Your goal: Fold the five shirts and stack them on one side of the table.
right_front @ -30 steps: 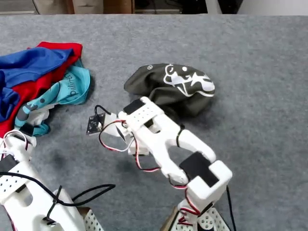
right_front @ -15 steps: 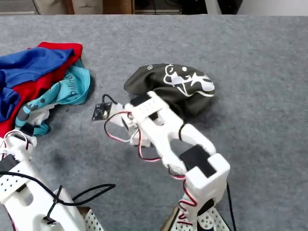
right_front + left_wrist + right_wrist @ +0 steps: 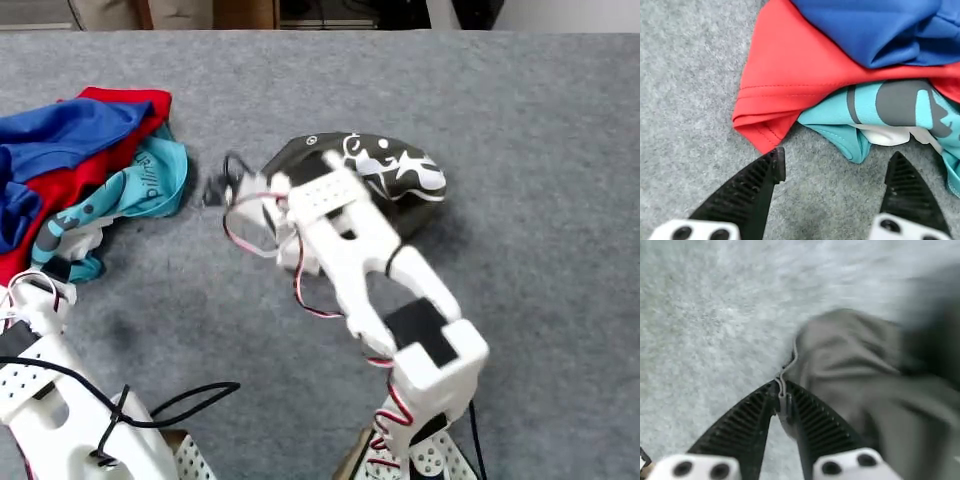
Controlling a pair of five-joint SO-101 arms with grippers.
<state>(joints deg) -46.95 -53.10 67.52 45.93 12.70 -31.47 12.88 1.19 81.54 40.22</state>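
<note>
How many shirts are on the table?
4: blue shirt, red shirt and teal shirt piled together; dark shirt apart, mid-table. White cloth under the teal may be a fifth.

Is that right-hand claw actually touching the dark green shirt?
Touching. The right wrist view shows the right gripper shut on a thin fold at the edge of the dark green shirt.

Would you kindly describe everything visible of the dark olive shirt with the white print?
The dark olive shirt lies crumpled in a soft heap near the middle of the grey table, a white print facing up. The right gripper has its jaws closed on a thin hem edge at the side facing the coloured shirts.
</note>
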